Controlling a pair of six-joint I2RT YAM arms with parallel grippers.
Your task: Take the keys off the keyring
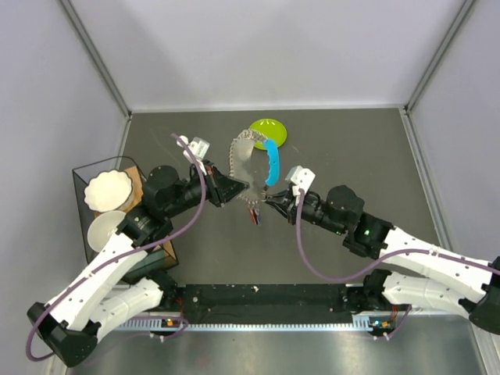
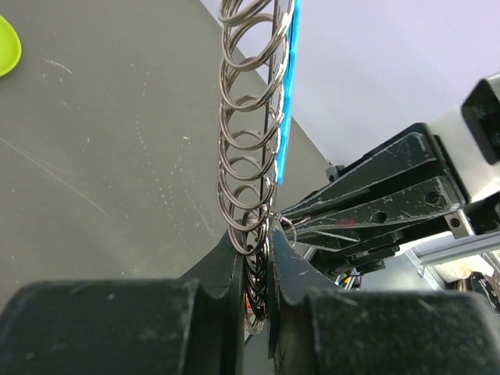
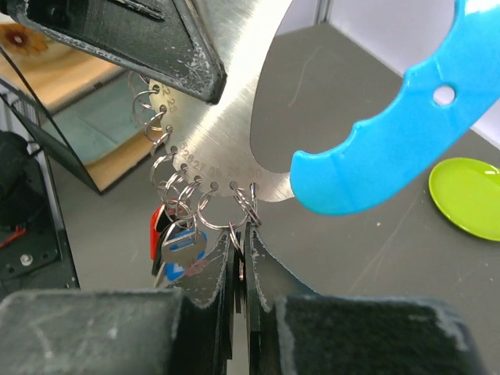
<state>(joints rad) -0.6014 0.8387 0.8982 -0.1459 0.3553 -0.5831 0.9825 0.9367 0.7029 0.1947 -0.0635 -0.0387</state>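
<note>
The keyring (image 1: 244, 160) is a curved metal plate edged with several small split rings, with a bright blue crescent piece (image 1: 271, 164). It is held in the air above the table. My left gripper (image 1: 234, 190) is shut on its ringed edge (image 2: 250, 156), across from the blue piece (image 2: 287, 101). Small keys (image 1: 254, 212) with red and blue heads hang from the lower rings (image 3: 176, 242). My right gripper (image 1: 269, 201) is shut on a ring at the plate's end (image 3: 241, 250). The metal plate (image 3: 234, 117) and blue piece (image 3: 391, 148) fill the right wrist view.
A lime-green round plate (image 1: 268, 131) lies on the table behind the keyring; it also shows in the right wrist view (image 3: 469, 195). A clear box (image 1: 87, 181) with white cups (image 1: 108, 190) stands at the left. Grey walls close off three sides.
</note>
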